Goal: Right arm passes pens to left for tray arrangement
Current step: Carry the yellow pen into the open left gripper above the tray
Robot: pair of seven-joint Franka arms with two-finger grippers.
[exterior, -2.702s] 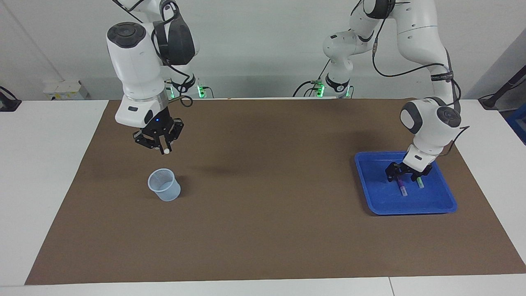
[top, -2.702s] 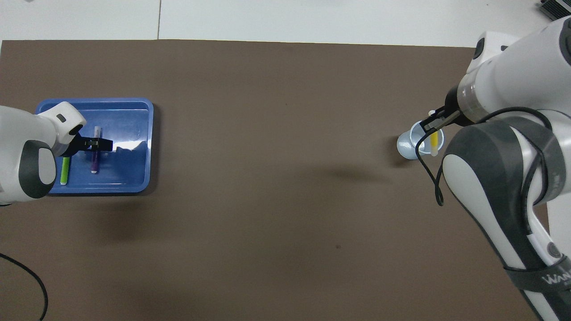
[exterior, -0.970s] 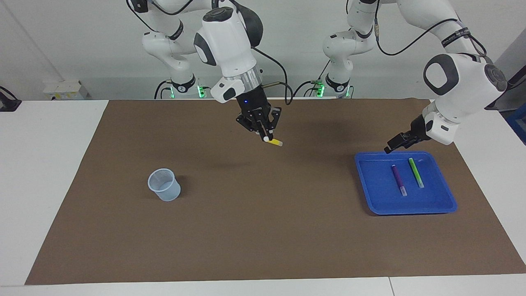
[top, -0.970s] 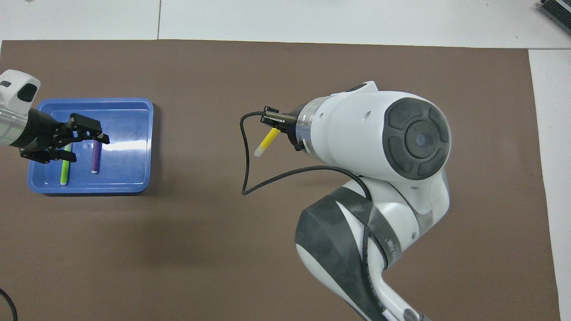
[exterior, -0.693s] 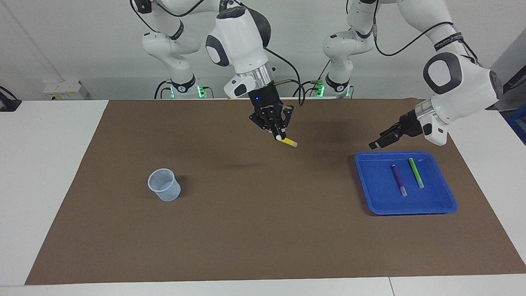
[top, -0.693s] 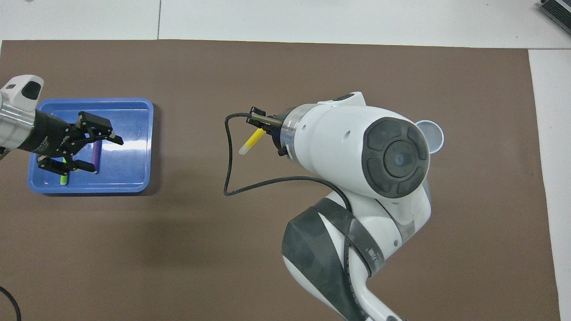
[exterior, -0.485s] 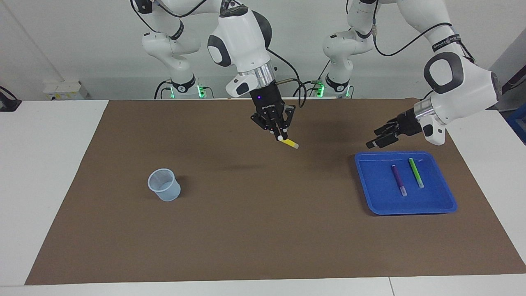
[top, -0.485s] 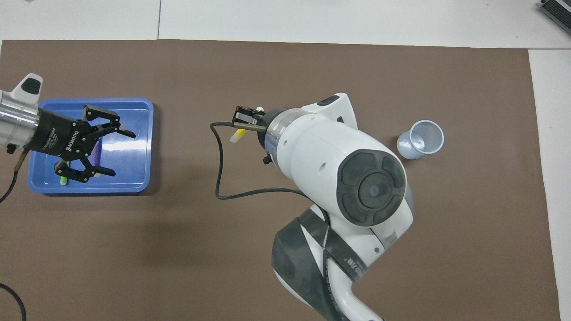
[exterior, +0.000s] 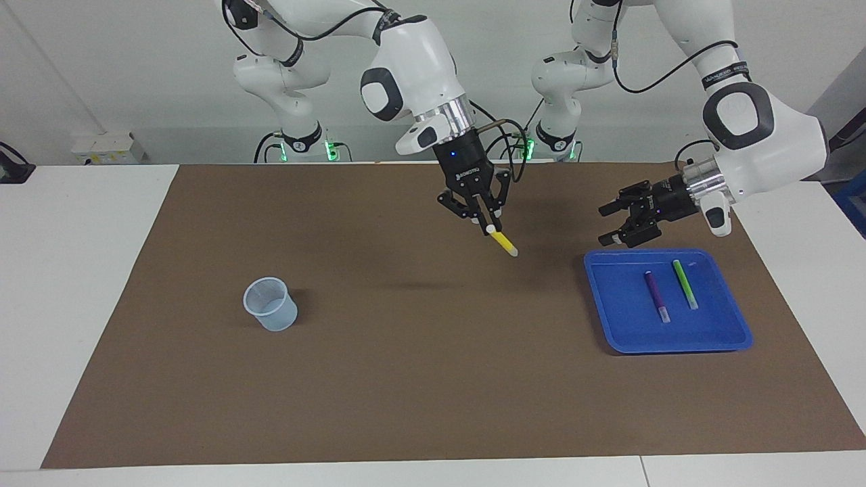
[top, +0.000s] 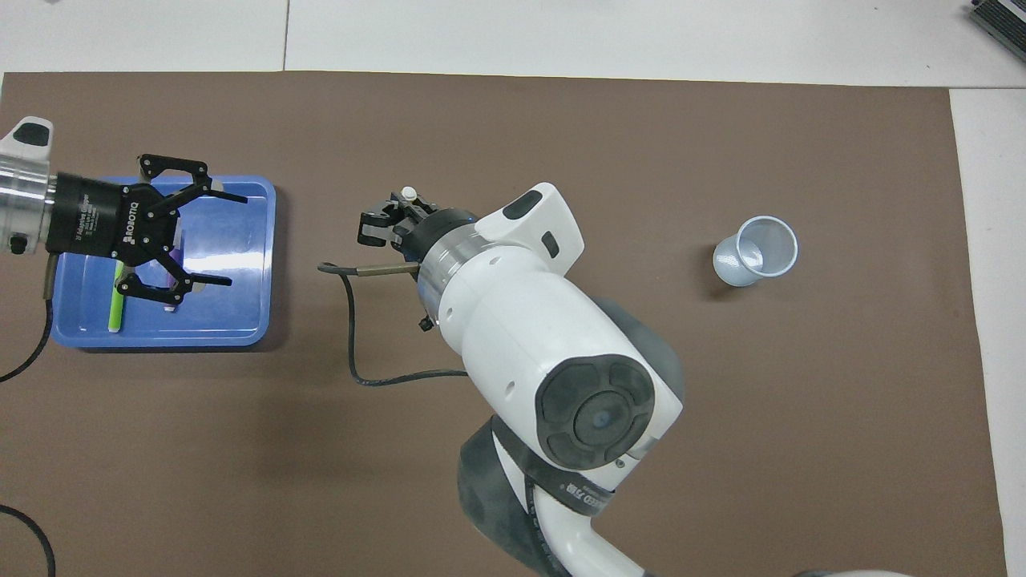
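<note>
My right gripper (exterior: 488, 228) hangs over the middle of the brown mat, shut on the pale end of the yellow pen (exterior: 504, 242), which slants down toward the left arm's end. In the overhead view the right gripper (top: 393, 220) hides most of that pen. My left gripper (exterior: 604, 225) is open and turned sideways, its fingers pointing at the right gripper with a gap of mat between them. It hovers over the blue tray (exterior: 629, 335), as the left gripper (top: 232, 239) shows from above. A purple pen (exterior: 655, 295) and a green pen (exterior: 684, 284) lie side by side in the tray (top: 240, 308).
A small pale bluish cup (exterior: 270, 313) stands upright on the mat toward the right arm's end, also seen as the cup (top: 756, 251) from above. White table borders the brown mat on three sides.
The right gripper carried the yellow pen from above the cup to mid-table, toward the tray. The left gripper rose from the tray and turned to face it.
</note>
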